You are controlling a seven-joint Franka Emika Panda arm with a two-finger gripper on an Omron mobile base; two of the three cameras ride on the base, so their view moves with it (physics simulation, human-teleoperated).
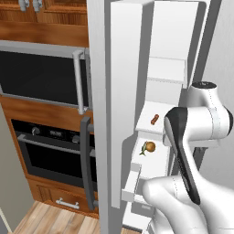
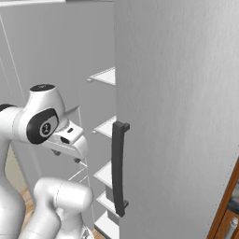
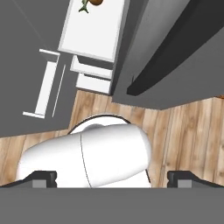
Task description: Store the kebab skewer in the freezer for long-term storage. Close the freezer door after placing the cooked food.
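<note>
The kebab skewer [image 1: 154,119] lies as small reddish-brown chunks on a white shelf inside the freezer [image 1: 160,91], apart from my arm. The freezer door [image 1: 99,114] stands wide open, seen edge-on, with its dark bar handle [image 1: 85,164] on the outer side and its white inner liner [image 1: 125,91] facing the shelves. My gripper [image 3: 113,178] points down at the wood floor and my own base, open, with its fingertips [image 3: 43,178] far apart and nothing between them. In the right base view the gripper [image 2: 66,154] hangs in front of the freezer shelves [image 2: 106,77].
A round orange-brown food with a green thing beside it sits on the shelf below the kebab. The plain refrigerator door [image 2: 177,116] with its dark handle [image 2: 119,168] is shut on the right. A microwave [image 1: 36,77] and wall oven [image 1: 50,151] stand left of the open door.
</note>
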